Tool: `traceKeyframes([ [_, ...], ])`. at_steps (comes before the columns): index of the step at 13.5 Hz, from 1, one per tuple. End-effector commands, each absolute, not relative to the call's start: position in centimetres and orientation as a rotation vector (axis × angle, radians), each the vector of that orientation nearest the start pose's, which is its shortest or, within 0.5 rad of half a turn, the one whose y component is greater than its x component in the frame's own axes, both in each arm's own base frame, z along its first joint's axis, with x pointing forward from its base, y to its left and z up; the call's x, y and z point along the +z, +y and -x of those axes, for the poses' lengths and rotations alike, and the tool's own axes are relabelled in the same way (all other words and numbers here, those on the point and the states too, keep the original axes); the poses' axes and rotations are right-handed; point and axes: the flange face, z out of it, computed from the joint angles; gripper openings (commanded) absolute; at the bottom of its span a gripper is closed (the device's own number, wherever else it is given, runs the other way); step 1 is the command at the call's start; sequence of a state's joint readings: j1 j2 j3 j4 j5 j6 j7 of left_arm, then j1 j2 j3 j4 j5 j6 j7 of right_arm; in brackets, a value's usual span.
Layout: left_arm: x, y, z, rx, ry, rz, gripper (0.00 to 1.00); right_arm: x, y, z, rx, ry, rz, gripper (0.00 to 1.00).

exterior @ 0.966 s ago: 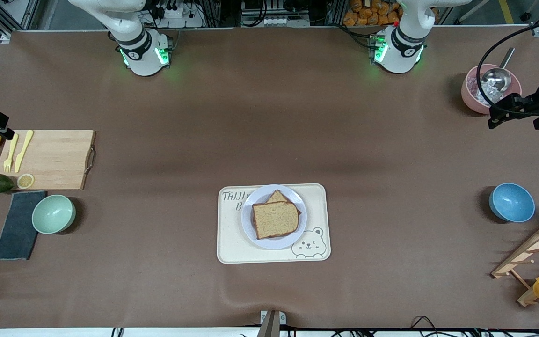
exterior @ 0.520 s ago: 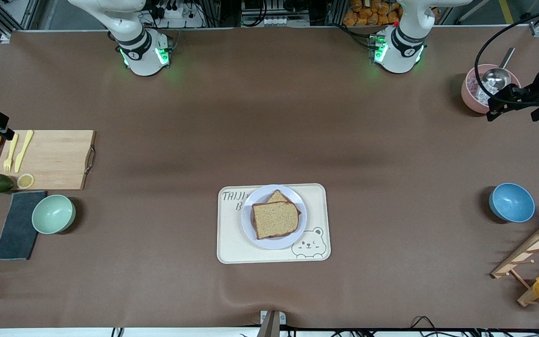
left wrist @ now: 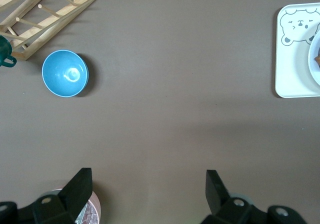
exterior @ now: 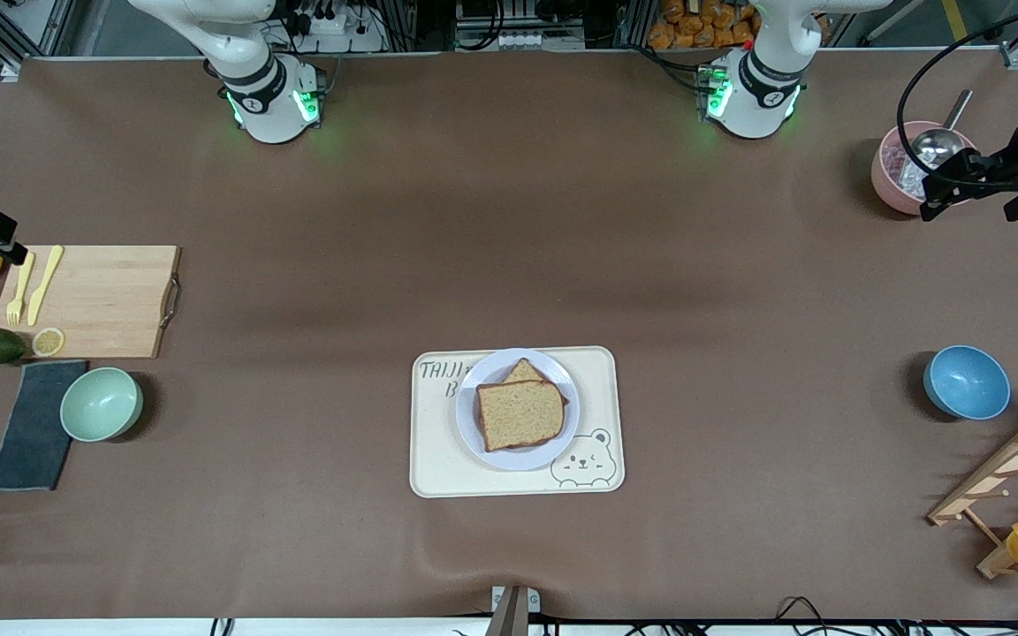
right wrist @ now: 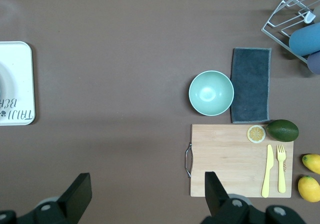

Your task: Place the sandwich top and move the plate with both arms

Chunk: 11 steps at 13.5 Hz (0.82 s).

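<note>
The brown bench [exterior: 509, 221] is carrying the plate [exterior: 518, 450] with the sandwich top [exterior: 520, 413], well apart from my left pincer [left wrist: 149, 191] and right pincer [right wrist: 148, 194], both spread wide; the tray [exterior: 438, 468] is reading "TAIJI".

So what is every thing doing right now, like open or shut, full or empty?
sandwich top: lying flat on the stack on the plate.
plate: resting on the tray.
left gripper: open, holding nothing, over the pink bowl.
right gripper: open, holding nothing.
blue bowl: upright, empty.
green bowl: upright, empty.
</note>
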<state>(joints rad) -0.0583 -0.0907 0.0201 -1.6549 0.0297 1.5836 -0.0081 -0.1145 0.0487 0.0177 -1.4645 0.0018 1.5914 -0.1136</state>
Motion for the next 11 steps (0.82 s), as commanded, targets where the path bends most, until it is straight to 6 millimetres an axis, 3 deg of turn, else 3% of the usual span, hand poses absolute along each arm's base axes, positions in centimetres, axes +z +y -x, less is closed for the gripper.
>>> traceKeyframes([
  [1, 63.7, -2.0, -52.7, -0.020, 0.026, 3.119, 1.00, 65.1, -6.0, -57.0, -0.128, -0.036, 3.143, 1.00],
  [11, 64.1, -0.9, -53.6, -0.002, 0.009, 3.080, 1.00, 64.9, -6.1, -57.1, -0.126, -0.034, 3.142, 1.00],
])
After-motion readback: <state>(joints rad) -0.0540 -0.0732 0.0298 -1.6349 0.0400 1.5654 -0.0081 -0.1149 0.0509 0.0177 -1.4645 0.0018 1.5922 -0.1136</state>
